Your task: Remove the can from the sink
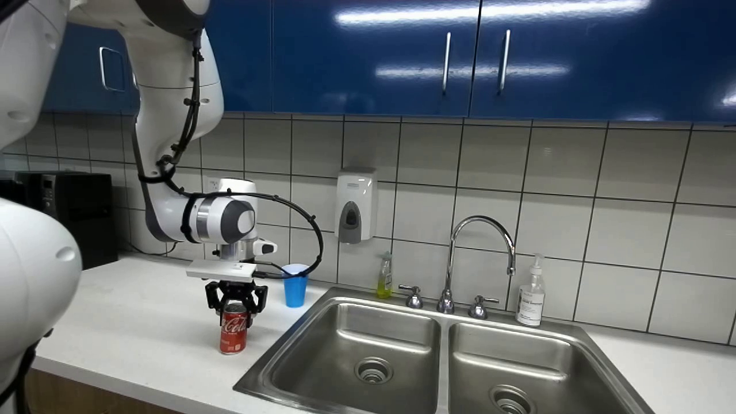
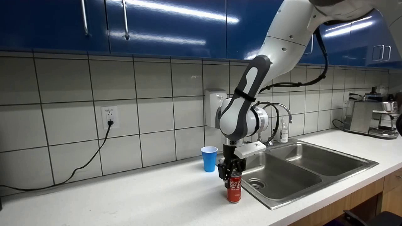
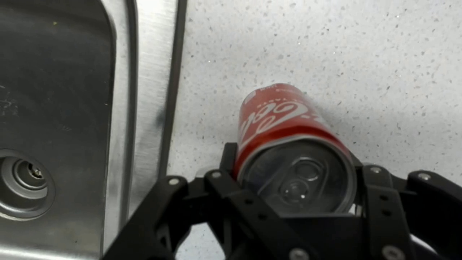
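Note:
The red can point(image 1: 233, 338) is upright on or just above the white counter, to the side of the sink point(image 1: 444, 362). It also shows in another exterior view point(image 2: 234, 192), close to the sink's rim point(image 2: 267, 201). My gripper point(image 1: 235, 321) points down over the can, with a finger on each side of its upper part. In the wrist view the fingers point(image 3: 292, 159) press against both sides of the can point(image 3: 281, 112), whose dark silvery top faces the camera. The sink's rim point(image 3: 151, 72) lies beside it. Whether the can's base touches the counter is hard to tell.
A blue cup point(image 1: 295, 290) stands behind the gripper near the wall. A chrome faucet point(image 1: 451, 264), a spray bottle point(image 1: 384, 279) and a pump bottle point(image 1: 531, 296) stand behind the basins. A soap dispenser point(image 1: 355, 204) hangs on the wall. Blue cabinets point(image 1: 374, 57) hang above.

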Action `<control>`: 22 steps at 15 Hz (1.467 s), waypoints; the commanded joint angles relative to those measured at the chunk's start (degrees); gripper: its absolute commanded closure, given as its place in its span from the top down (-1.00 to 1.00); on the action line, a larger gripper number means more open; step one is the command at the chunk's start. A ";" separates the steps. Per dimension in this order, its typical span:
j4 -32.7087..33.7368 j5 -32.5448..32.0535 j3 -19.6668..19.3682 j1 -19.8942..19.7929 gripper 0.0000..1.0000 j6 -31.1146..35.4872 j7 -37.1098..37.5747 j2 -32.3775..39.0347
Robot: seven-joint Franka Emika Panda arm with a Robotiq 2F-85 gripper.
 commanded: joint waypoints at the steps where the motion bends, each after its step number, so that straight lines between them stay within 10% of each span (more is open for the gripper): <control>1: -0.42 -2.35 -1.11 1.15 0.07 0.01 2.80 -0.54; 2: -0.49 -2.35 -1.11 1.16 0.78 -0.08 2.86 -0.65; 5: -0.67 -1.85 -1.12 1.02 0.99 -0.36 3.09 -1.09; 22: -1.88 -0.70 -1.22 -0.26 1.00 -3.18 3.16 -8.39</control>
